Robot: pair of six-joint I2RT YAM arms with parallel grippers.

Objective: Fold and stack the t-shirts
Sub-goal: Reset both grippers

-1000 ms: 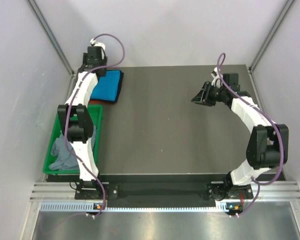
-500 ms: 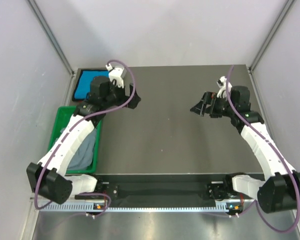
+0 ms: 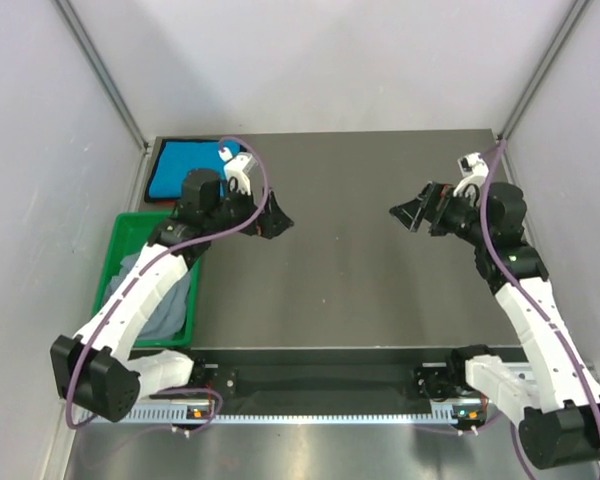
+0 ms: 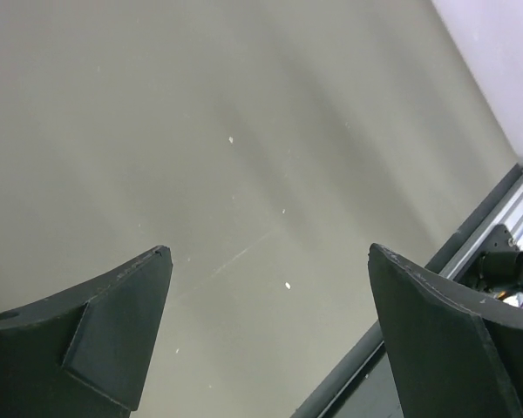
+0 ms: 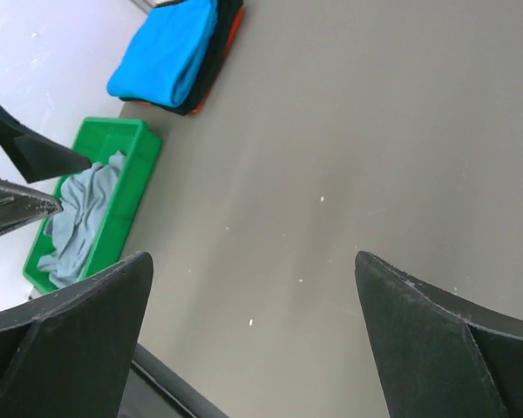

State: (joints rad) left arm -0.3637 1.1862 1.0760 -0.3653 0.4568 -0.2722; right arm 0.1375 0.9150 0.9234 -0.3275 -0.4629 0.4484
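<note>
Dark worktop (image 3: 360, 290) is carrying folded blue t-shirt (image 3: 183, 168) at its far-left corner | grey t-shirt (image 3: 170, 302) is lying in green bin (image 3: 118, 238) | left gripper (image 3: 272, 222) and right gripper (image 3: 416, 212) are hovering spread wide, holding nothing.

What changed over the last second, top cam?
The left gripper pulled back from over the blue t-shirt stack, out over the table, open, empty. The right arm swung its elbow nearer; the right gripper rose and opened wide. Stack and grey t-shirt in the green bin stayed put.
</note>
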